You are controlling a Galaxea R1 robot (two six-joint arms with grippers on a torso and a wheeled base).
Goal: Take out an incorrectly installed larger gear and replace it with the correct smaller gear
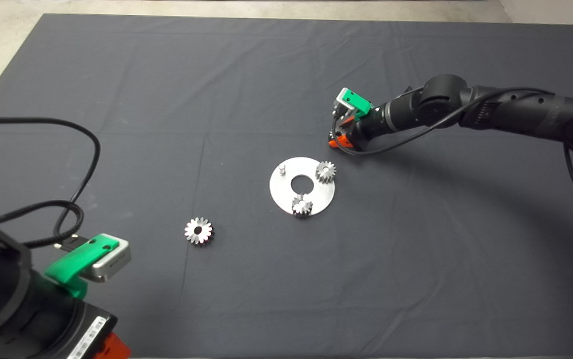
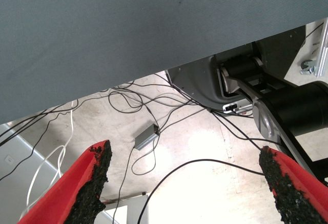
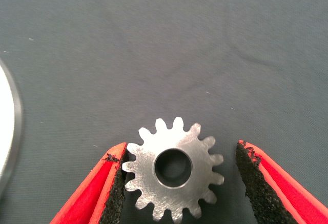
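A: Head view: the bright silver star-toothed larger gear [image 1: 198, 231] is lying on the dark mat [image 1: 116, 75], apart from the round steel plate [image 1: 316, 197].

B: Right wrist view: I'm straddling the small grey steel smaller gear [image 3: 173, 169] with the right gripper [image 3: 177, 183], fingers apart; closing off-centre may flip it. Left wrist view: the left gripper [image 2: 184, 188] is idling, spread.

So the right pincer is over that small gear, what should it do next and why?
Probably close. The right pincer is open around the smaller gear, one pad touching its teeth, the other apart. The larger gear lies off the plate, whose pin stands bare.
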